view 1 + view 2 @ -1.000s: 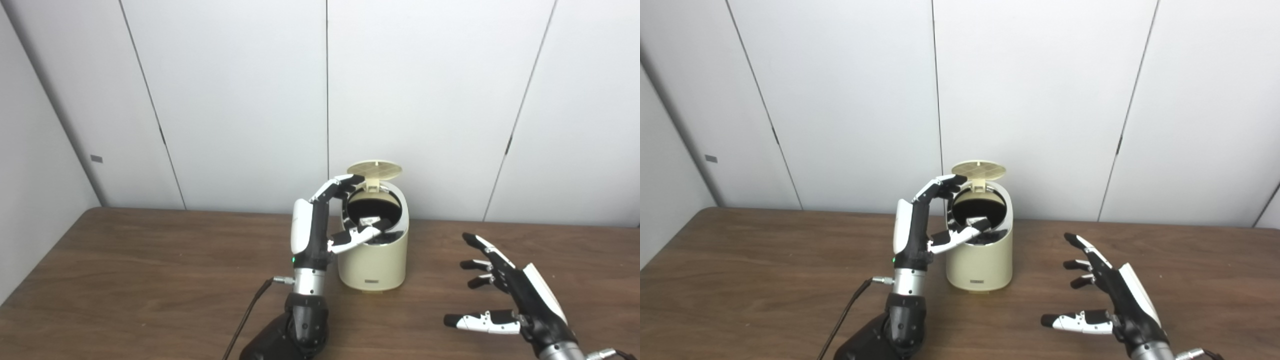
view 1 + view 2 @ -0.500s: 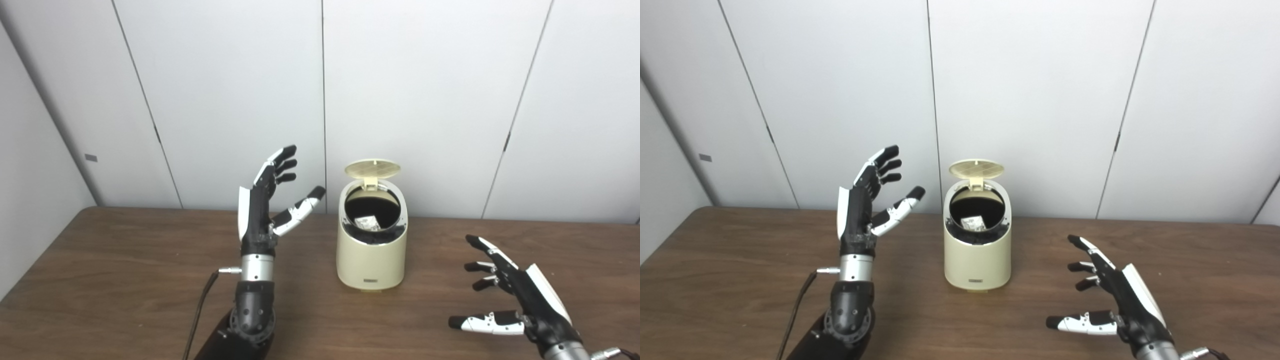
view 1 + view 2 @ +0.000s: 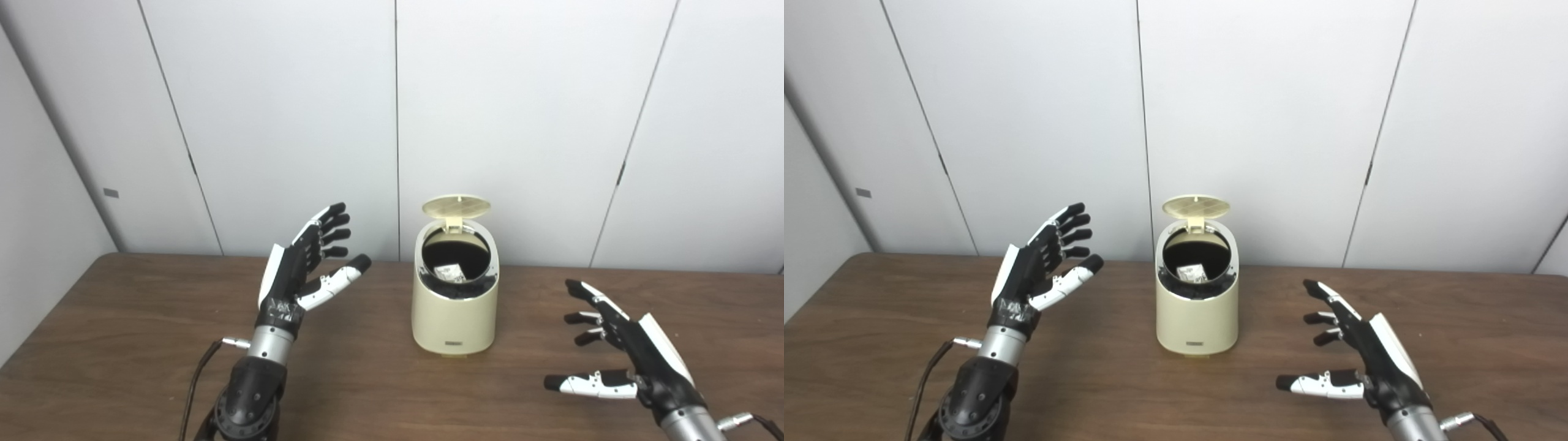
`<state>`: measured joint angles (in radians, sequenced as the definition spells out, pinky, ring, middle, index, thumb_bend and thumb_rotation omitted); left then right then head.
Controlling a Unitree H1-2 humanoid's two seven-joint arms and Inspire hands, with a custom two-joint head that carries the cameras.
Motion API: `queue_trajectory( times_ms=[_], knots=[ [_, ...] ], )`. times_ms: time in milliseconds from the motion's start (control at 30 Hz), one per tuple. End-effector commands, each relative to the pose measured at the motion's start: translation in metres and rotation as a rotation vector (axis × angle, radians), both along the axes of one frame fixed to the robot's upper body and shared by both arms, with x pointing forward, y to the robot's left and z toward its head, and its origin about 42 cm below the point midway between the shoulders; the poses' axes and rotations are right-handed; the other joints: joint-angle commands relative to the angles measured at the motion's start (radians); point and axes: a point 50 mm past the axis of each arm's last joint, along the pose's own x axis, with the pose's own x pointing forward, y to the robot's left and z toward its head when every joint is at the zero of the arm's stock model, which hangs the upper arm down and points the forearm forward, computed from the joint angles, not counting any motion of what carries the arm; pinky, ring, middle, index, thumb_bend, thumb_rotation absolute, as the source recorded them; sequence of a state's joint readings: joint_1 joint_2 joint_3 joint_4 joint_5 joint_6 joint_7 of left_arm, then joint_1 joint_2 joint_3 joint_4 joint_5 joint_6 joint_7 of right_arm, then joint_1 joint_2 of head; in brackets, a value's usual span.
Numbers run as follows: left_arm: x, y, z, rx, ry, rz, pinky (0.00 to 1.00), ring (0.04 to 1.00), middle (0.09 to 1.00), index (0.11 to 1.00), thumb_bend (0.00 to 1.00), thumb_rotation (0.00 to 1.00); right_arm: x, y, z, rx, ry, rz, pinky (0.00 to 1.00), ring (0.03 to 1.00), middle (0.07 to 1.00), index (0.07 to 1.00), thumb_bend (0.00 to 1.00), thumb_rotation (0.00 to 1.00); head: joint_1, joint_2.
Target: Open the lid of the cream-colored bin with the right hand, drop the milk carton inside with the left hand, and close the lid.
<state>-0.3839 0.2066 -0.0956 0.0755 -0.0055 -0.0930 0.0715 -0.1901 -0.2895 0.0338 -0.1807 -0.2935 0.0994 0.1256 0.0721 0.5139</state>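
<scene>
Fingers on your right hand [image 3: 637, 358] are spread and grasp nothing; it hovers low over the wooden table [image 3: 122, 343] at the near right, palm turned toward the middle, thumb stretched out to the left. It sits well apart from the bin, to the bin's right and nearer to you.

Your left hand [image 3: 297, 275] is raised on the other side, a little farther back, with its forearm rising from the bottom edge and a dark cable [image 3: 195, 392] trailing off near the wrist. Its fingers are also released and fanned apart, tips pointing up and toward the bin, holding nothing. There is a clear gap between those fingertips and the bin's side.

Past both hands, near the middle of the table, you have the cream-colored bin [image 3: 454, 318] standing upright. Its lid [image 3: 456, 206] is tipped up on the hinge at the back rim, so the round mouth is fully open toward you. Look down into the dark interior and you can see the milk carton [image 3: 449, 273] lying inside, low against the near wall, only a pale printed patch of it showing; neither hand touches it.

Behind the table stands a wall of plain white panels [image 3: 514, 122].
</scene>
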Motion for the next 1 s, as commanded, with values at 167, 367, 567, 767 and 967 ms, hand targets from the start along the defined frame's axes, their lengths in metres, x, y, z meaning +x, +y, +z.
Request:
queue_trajectory(
  times_ms=[167,367,567,767,967],
  knots=[
    [-0.012,0.005,-0.008,0.030,0.045,-0.032,0.58,0.686,0.770,0.836,0.78,0.31,0.022,0.013,0.045,-0.038,-0.153,0.015,0.59,0.767,0.883,0.886,0.70,0.33,-0.012,-0.002],
    [-0.024,0.002,-0.034,0.023,0.102,-0.034,0.56,0.659,0.740,0.780,0.71,0.26,0.038,0.028,0.067,-0.038,-0.185,0.061,0.60,0.772,0.888,0.876,0.68,0.38,-0.023,-0.007],
    [-0.035,-0.001,-0.054,0.008,0.172,-0.033,0.57,0.658,0.718,0.739,0.65,0.20,0.055,0.042,0.085,-0.074,-0.216,0.076,0.61,0.786,0.881,0.879,0.70,0.46,-0.033,-0.017],
    [-0.047,-0.004,-0.071,0.016,0.208,-0.028,0.57,0.657,0.711,0.719,0.63,0.17,0.071,0.054,0.107,-0.106,-0.230,0.109,0.64,0.797,0.863,0.869,0.73,0.45,-0.039,-0.021],
    [-0.050,-0.007,-0.080,0.023,0.232,-0.028,0.57,0.658,0.716,0.733,0.63,0.21,0.084,0.066,0.123,-0.119,-0.240,0.126,0.62,0.789,0.871,0.847,0.76,0.38,-0.061,-0.031]
  ],
)
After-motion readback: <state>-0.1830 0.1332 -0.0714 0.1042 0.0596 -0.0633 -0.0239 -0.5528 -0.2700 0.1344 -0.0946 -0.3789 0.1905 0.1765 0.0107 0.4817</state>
